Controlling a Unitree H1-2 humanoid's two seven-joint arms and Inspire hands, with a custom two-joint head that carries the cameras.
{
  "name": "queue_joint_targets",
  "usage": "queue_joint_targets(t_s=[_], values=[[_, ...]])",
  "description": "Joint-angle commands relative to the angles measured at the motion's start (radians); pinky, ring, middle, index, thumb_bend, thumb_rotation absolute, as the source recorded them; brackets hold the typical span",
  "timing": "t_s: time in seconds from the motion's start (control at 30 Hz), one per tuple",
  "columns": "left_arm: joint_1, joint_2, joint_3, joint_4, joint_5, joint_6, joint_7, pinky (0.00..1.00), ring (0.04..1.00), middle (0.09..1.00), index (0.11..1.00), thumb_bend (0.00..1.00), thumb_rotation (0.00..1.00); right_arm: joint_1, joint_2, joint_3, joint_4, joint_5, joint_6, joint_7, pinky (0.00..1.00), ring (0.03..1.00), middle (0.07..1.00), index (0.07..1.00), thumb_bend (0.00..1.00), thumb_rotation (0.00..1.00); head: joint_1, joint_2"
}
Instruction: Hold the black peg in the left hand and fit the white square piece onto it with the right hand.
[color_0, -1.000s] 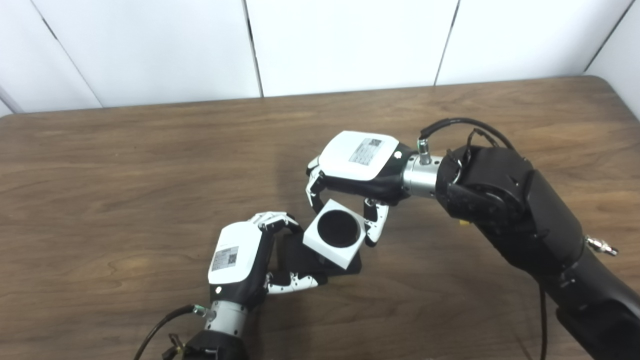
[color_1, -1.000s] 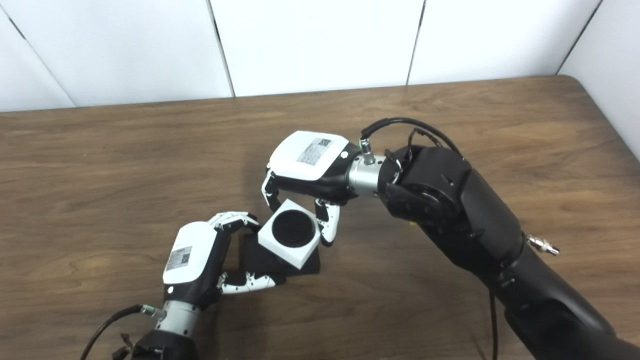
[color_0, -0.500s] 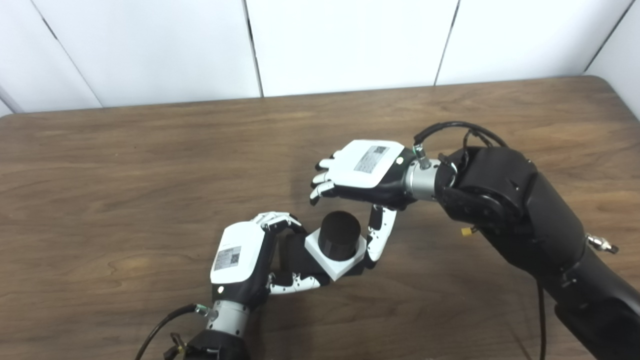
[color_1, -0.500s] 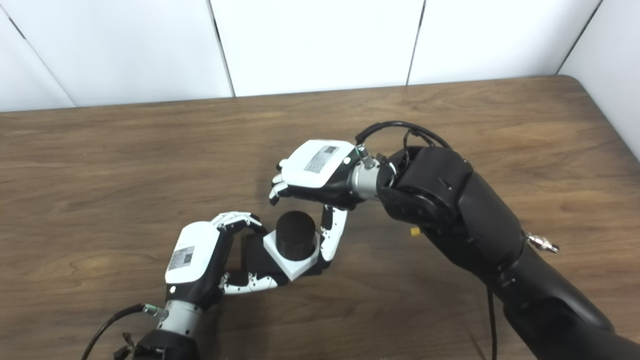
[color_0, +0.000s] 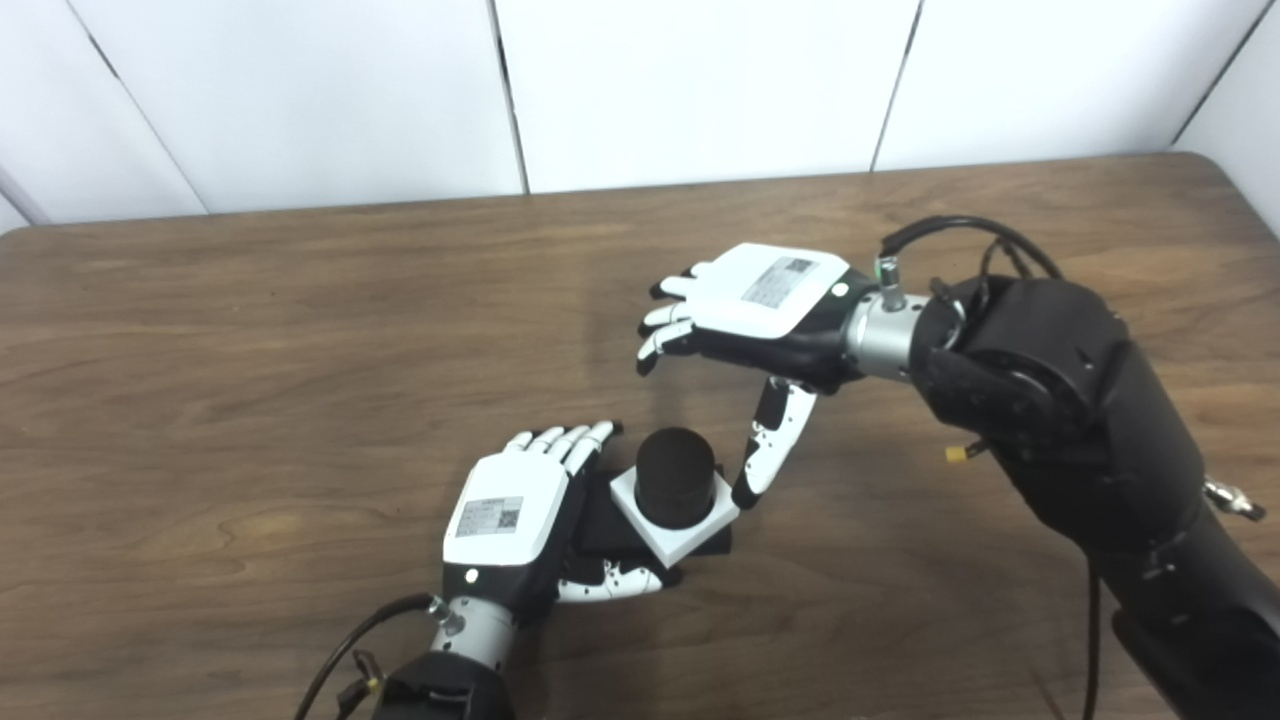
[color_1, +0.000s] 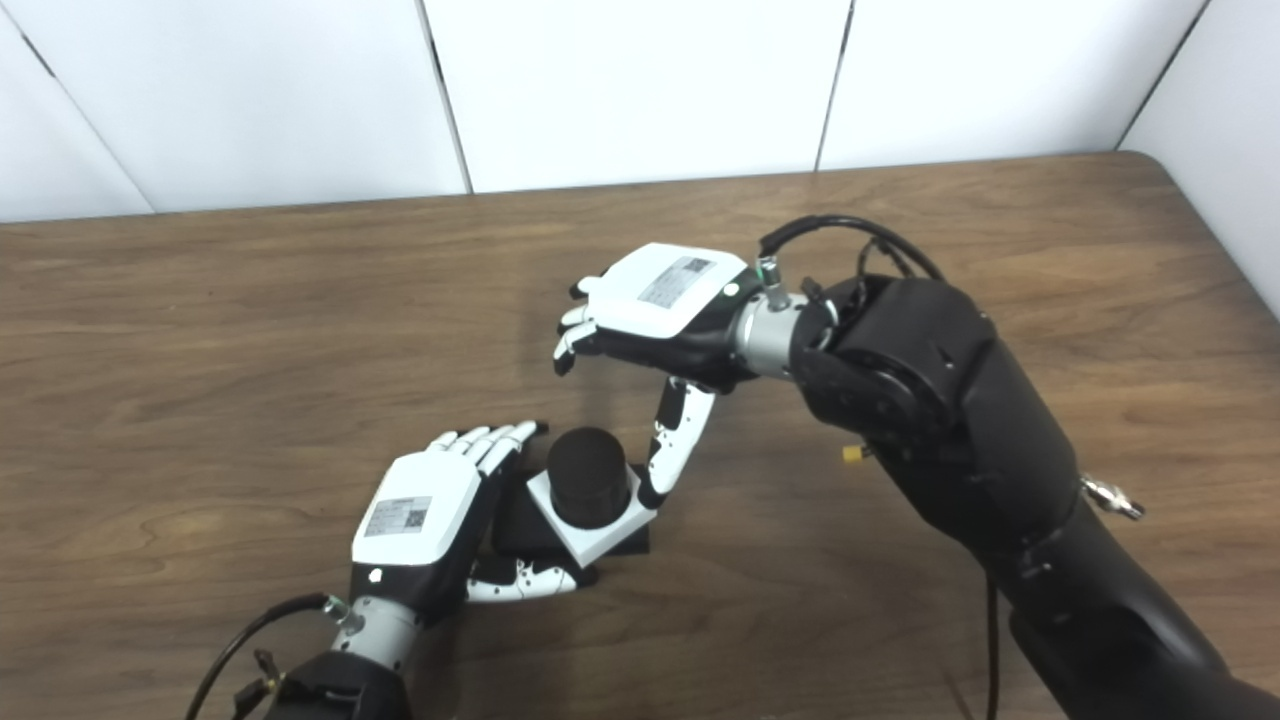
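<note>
The black peg stands upright on its black base on the table. The white square piece sits around the peg, down on the base. My left hand lies just left of the base with its fingers stretched flat and apart, thumb along the base's front edge; it grips nothing. My right hand hovers above and to the right of the peg, open and empty, its thumb hanging down beside the white piece. The same scene shows in the right eye view, with the peg and the right hand.
The brown wooden table runs back to a white panelled wall. The table's right corner lies at the far right. My right forearm crosses the right part of the table.
The white square piece went down over the peg. My right hand let it go, opened and rose up and to the right. My left hand's fingers uncurled from the base and now lie flat.
</note>
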Motion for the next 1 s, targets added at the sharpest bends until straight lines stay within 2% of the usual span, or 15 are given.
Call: queue_joint_targets(t_s=[0.0,0.1,0.37,0.47,0.53,0.63,0.77,0.8,0.83,0.9,0.97], values=[[-0.001,0.018,0.018,0.001,0.014,0.040,-0.106,1.00,0.988,0.991,0.997,1.00,0.66,-0.015,-0.022,-0.034,-0.030,0.013,0.017,-0.027,0.97,0.980,0.909,0.817,1.00,0.50,0.000,0.001],[-0.007,0.025,0.026,-0.005,0.027,0.040,-0.167,1.00,0.999,1.000,1.000,1.00,0.63,-0.009,-0.028,-0.045,-0.026,0.018,0.021,-0.034,0.97,0.981,0.908,0.818,1.00,0.51,0.014,-0.004],[-0.025,0.052,0.071,-0.060,0.026,0.038,-0.304,1.00,1.000,1.000,1.000,1.00,0.67,0.016,-0.027,-0.071,-0.015,0.026,0.030,-0.069,0.94,0.973,0.891,0.800,1.00,0.50,0.036,-0.019],[-0.024,0.074,0.124,-0.118,-0.029,0.051,-0.362,1.00,1.000,1.000,1.000,1.00,0.66,0.040,-0.026,-0.103,-0.016,0.061,0.061,-0.085,0.95,0.976,0.889,0.804,1.00,0.48,0.038,-0.027],[-0.017,0.087,0.180,-0.157,-0.106,0.057,-0.368,1.00,1.000,1.000,1.000,1.00,0.64,0.058,-0.034,-0.131,-0.013,0.100,0.094,-0.089,0.95,0.983,0.898,0.828,1.00,0.49,0.036,-0.032],[0.001,0.096,0.273,-0.204,-0.237,0.073,-0.345,0.99,1.000,1.000,1.000,1.00,0.60,0.086,-0.054,-0.170,-0.016,0.146,0.152,-0.086,0.94,0.992,0.909,0.862,1.00,0.51,0.034,-0.037],[0.023,0.093,0.378,-0.231,-0.397,0.091,-0.286,0.93,0.998,1.000,1.000,1.00,0.54,0.130,-0.089,-0.223,-0.019,0.226,0.228,-0.099,0.91,1.000,0.938,0.916,0.98,0.61,0.034,-0.041],[0.029,0.084,0.408,-0.220,-0.458,0.072,-0.241,0.92,0.998,1.000,1.000,1.00,0.54,0.153,-0.100,-0.243,-0.018,0.246,0.236,-0.116,0.90,1.000,0.940,0.919,0.97,0.62,0.034,-0.041],[0.034,0.076,0.434,-0.205,-0.519,0.050,-0.196,0.87,0.988,0.995,1.000,1.00,0.54,0.177,-0.109,-0.260,-0.014,0.263,0.234,-0.138,0.89,1.000,0.941,0.929,0.92,0.68,0.037,-0.047],[0.045,0.057,0.477,-0.179,-0.617,0.010,-0.114,0.85,0.978,0.988,1.000,1.00,0.56,0.220,-0.125,-0.284,-0.006,0.287,0.227,-0.177,0.86,0.999,0.938,0.934,0.86,0.74,0.040,-0.049],[0.059,0.033,0.511,-0.161,-0.697,-0.029,-0.040,0.89,0.951,0.950,1.000,1.00,0.61,0.255,-0.136,-0.300,0.002,0.304,0.225,-0.212,0.84,1.000,0.939,0.940,0.79,0.84,0.042,-0.050]])
